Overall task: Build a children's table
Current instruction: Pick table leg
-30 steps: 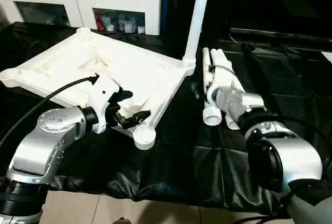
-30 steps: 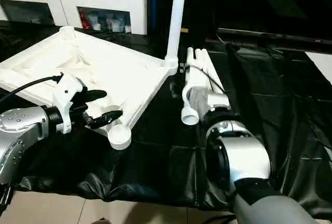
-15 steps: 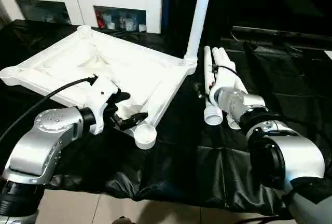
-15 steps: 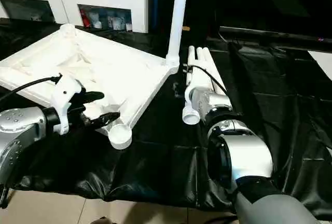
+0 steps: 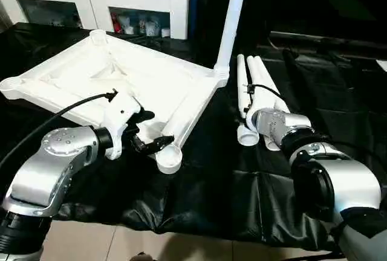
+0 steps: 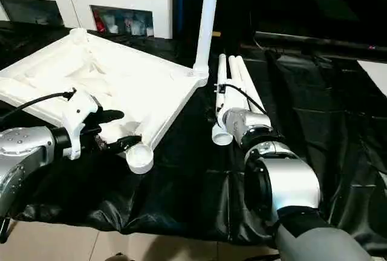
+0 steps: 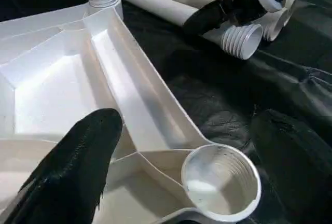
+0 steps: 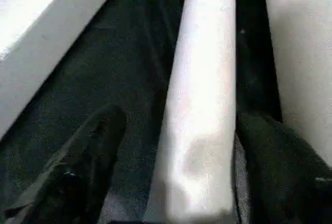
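The children's table top (image 5: 121,80) lies upside down on the black cloth. One white leg (image 5: 231,19) stands upright in its far right corner socket. Three loose legs (image 5: 257,86) lie side by side to the right of the top. My left gripper (image 5: 154,129) is open, its fingers on either side of the rim beside the empty near corner socket (image 7: 220,180). My right gripper (image 8: 181,120) is open and straddles the leftmost loose leg (image 8: 202,79) near its flared end. One finger (image 8: 88,167) stands apart from the leg.
A white cabinet (image 5: 121,1) stands behind the work table. A dark screen (image 5: 326,37) sits at the back right. The black cloth (image 5: 211,182) hangs over the table's front edge above the tiled floor (image 5: 121,243).
My right wrist has turned a little over the loose legs. My left gripper has shifted slightly beside the near corner socket. The view itself has hardly changed.
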`<state>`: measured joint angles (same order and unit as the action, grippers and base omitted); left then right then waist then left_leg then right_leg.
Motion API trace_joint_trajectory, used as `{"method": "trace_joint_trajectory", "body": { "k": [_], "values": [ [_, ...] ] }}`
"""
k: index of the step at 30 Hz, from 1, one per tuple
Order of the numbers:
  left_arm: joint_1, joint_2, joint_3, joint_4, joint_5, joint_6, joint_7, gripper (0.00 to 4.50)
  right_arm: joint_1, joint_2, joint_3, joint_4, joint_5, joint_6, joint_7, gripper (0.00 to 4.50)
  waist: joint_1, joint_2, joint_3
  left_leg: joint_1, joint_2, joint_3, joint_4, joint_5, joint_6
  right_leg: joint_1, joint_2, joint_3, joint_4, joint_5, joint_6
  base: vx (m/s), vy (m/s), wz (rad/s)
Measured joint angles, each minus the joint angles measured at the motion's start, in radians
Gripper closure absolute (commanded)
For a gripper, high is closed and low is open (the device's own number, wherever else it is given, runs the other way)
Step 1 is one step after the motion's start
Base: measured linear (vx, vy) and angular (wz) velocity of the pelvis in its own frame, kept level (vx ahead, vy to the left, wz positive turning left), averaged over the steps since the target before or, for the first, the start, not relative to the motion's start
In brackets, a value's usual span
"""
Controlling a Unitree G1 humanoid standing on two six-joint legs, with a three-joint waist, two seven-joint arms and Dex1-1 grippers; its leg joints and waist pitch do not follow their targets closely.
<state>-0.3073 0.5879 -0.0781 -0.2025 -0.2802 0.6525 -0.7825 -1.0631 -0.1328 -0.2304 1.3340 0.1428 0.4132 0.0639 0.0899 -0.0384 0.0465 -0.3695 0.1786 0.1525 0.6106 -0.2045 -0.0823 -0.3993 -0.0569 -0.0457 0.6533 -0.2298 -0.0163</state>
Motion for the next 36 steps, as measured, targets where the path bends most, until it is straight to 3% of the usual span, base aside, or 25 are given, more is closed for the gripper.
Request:
{"method": "trace_joint_trajectory", "body": {
  "k": [11, 19, 28, 31, 34, 36],
  "values": [
    [-0.019, 0.014, -0.03, 0.013, 0.001, -0.001, -0.031, 0.0, -0.003, -0.009, -0.01, 0.003, -0.017, 0.037, 0.01, 1.88, 0.0, -0.008, 0.001, 0.001, 0.0, 0.0, 0.0, 0.0, -0.001, 0.001, 0.0, 0.0, 0.0, 0.001, 0.0, 0.0, 0.0, 0.0],
    [-0.026, -0.003, -0.035, 0.043, 0.021, -0.04, -0.01, 0.0, -0.003, -0.013, -0.039, 0.007, -0.004, 0.0, 0.006, 2.52, 0.001, -0.01, 0.003, 0.0, 0.0, 0.0, 0.0, 0.0, -0.001, 0.0, 0.0, 0.0, 0.0, 0.001, 0.0, 0.0, 0.0, 0.0],
    [-0.052, -0.094, -0.012, 0.052, -0.004, -0.037, 0.046, 0.0, 0.006, -0.013, -0.166, -0.02, 0.107, -0.111, 0.037, 2.65, 0.002, -0.005, 0.007, -0.001, 0.001, 0.002, 0.0, 0.0, 0.0, -0.001, 0.0, 0.0, 0.0, 0.001, 0.0, 0.0, 0.0, 0.0],
    [-0.067, -0.14, -0.004, 0.054, -0.031, -0.035, 0.059, 0.0, 0.017, -0.013, -0.215, -0.07, 0.161, -0.185, 0.071, 2.65, 0.004, -0.003, 0.009, -0.002, 0.002, 0.002, 0.0, 0.001, 0.001, -0.002, 0.0, 0.0, 0.0, 0.001, -0.001, 0.0, 0.0, 0.0],
    [-0.146, -0.245, 0.02, 0.085, -0.064, -0.032, 0.113, 0.0, 0.079, 0.002, -0.252, -0.228, 0.226, -0.326, 0.186, 2.65, 0.018, -0.001, 0.01, -0.005, 0.004, 0.005, 0.0, 0.005, 0.008, -0.003, -0.001, -0.002, 0.0, 0.002, -0.001, 0.0, 0.0, 0.0],
    [-0.209, -0.321, 0.053, 0.107, -0.099, -0.032, 0.162, 0.0, 0.146, 0.022, -0.256, -0.399, 0.286, -0.331, 0.277, 2.66, 0.024, -0.001, 0.01, -0.004, 0.005, 0.007, 0.0, 0.006, 0.012, -0.003, -0.001, -0.002, -0.001, 0.002, -0.001, 0.0, 0.0, 0.0]
  ]
}}
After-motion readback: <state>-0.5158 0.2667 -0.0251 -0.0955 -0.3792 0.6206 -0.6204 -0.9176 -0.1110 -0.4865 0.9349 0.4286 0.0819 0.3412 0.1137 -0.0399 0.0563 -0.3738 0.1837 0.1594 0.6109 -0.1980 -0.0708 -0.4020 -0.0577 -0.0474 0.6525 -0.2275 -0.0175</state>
